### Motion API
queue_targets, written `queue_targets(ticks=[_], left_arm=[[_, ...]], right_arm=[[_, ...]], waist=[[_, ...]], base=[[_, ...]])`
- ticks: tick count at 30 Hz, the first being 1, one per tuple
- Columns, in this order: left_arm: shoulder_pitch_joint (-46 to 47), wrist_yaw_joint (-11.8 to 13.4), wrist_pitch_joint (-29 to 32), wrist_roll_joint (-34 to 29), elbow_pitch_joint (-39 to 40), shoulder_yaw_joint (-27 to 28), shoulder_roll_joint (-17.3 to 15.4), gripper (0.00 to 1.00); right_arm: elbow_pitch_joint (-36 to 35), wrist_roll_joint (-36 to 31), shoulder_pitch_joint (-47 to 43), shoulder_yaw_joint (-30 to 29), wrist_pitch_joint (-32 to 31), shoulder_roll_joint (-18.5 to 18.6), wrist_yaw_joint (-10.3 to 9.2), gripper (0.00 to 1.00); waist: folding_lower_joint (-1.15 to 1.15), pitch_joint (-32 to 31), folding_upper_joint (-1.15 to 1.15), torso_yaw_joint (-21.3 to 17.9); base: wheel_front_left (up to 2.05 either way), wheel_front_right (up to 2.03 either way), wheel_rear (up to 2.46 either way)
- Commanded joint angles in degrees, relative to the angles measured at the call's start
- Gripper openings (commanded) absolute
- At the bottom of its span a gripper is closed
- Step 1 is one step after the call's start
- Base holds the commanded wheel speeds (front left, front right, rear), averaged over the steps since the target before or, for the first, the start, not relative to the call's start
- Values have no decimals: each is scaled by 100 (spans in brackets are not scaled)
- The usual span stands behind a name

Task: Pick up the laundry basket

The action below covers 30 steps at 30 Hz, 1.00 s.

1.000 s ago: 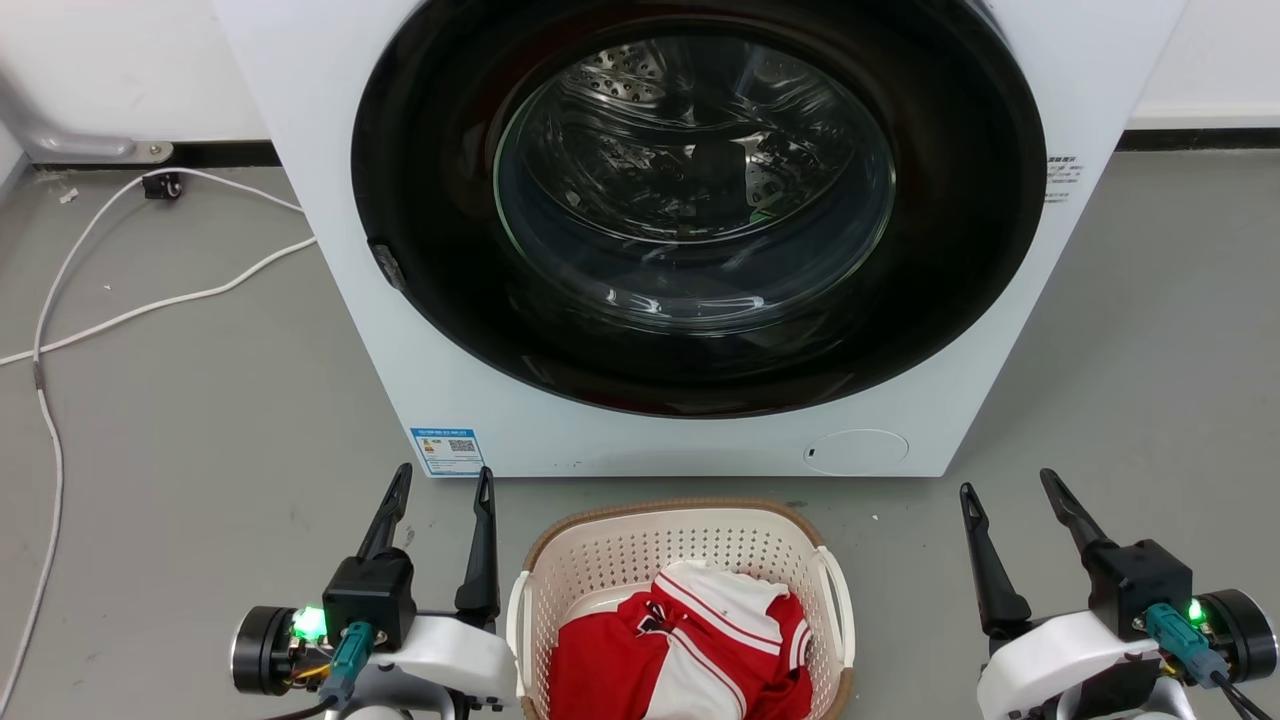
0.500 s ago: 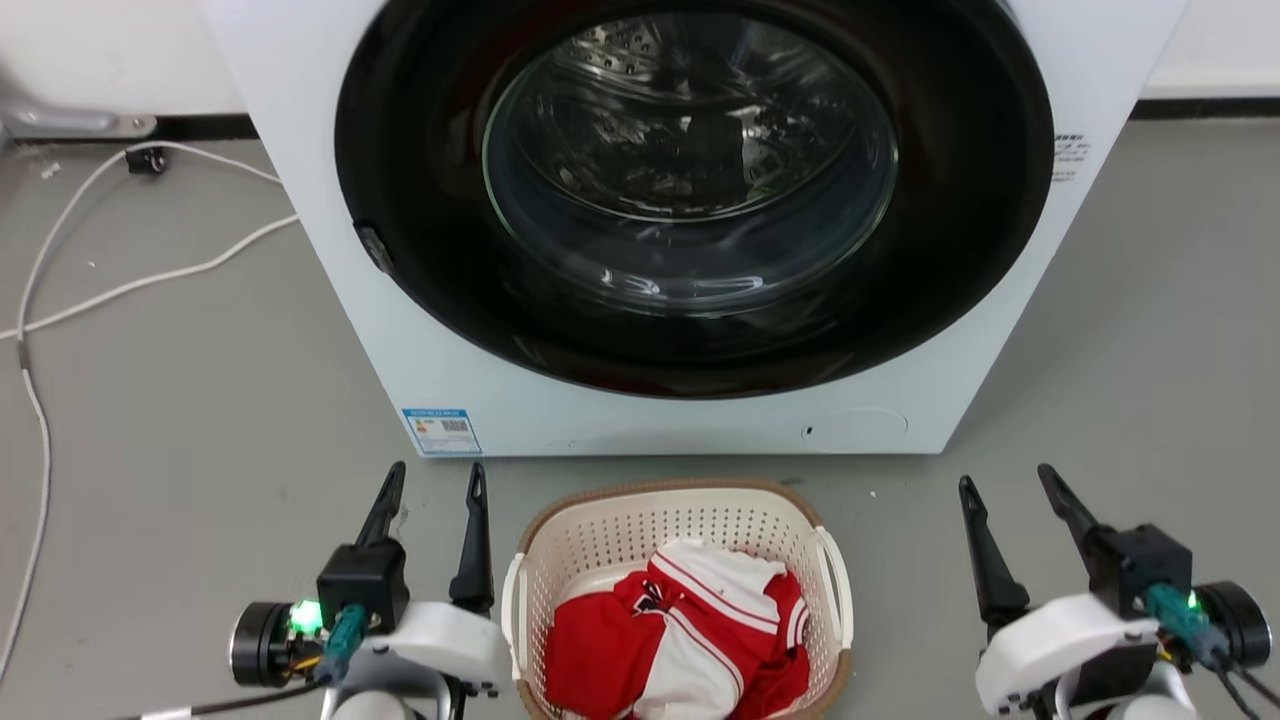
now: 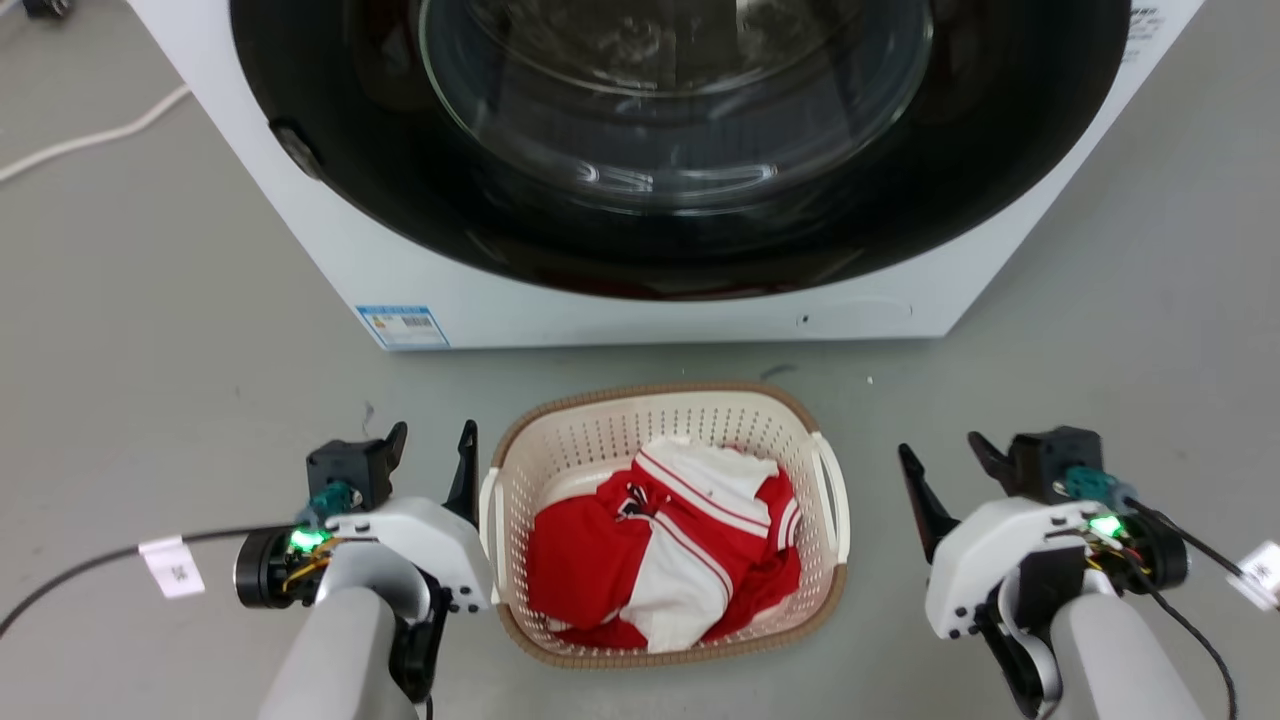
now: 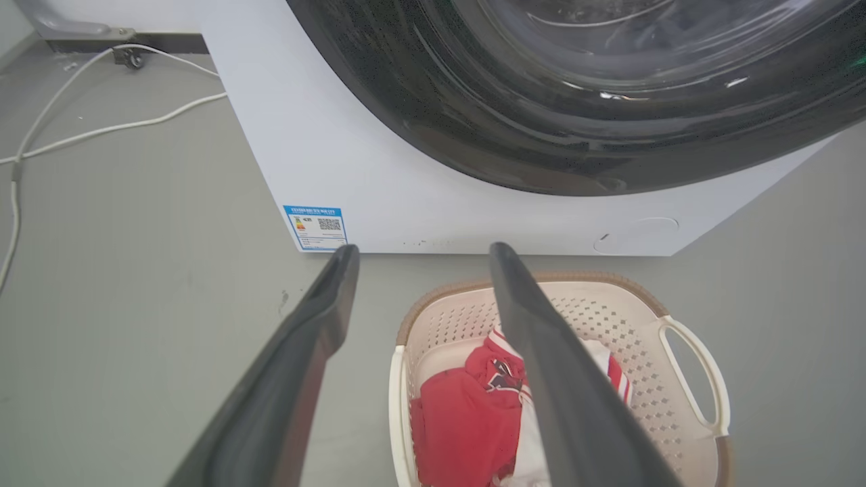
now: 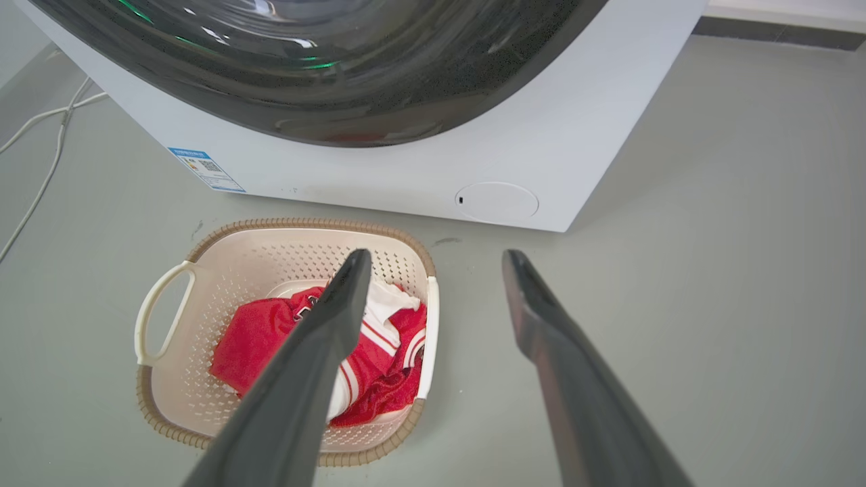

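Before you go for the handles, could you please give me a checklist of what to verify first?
1. Grippers open: the left gripper and the right gripper both have their fingers spread. Ok.
2. Stance: the laundry basket sits upright on the floor, between the two grippers. Ok.
3. Left side: the left gripper is close beside the left handle, not around it. Not ok.
4. Right side: the right gripper is clearly apart from the right handle, with floor between them. Not ok.
5. Contents: the red and white garment lies inside the rim, off both handles. Ok.
6. Load light enough to lift: cannot tell.
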State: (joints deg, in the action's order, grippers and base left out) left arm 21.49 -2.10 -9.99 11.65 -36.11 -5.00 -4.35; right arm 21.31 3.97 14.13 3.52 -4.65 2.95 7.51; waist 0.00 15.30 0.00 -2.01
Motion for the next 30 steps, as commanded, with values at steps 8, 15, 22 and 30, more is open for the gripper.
queue_targets(ticks=[8, 15, 22, 30], left_arm=[[913, -314, 639, 405, -1197, 86, -135, 100], [1675, -488, 1129, 660, -2117, 2, -257, 100], [2306, -524, 1525, 819, -2813, -127, -376, 100], [2905, -537, 2158, 1037, -3213, -344, -569, 100]], right_arm=[[1120, 279, 911, 256, -634, -11, -4, 100], [2139, 396, 1739, 454, -839, -12, -4, 100], [3124, 796, 2519, 878, -1036, -12, -4, 100], [3843, 1321, 3319, 1329, -1232, -11, -4, 100]], waist=[[0, 921, 0, -80], [0, 1565, 0, -125], [0, 2106, 0, -171], [0, 2619, 0, -250]], base=[[0, 0, 0], [0, 0, 0], [0, 0, 0], [0, 0, 0]])
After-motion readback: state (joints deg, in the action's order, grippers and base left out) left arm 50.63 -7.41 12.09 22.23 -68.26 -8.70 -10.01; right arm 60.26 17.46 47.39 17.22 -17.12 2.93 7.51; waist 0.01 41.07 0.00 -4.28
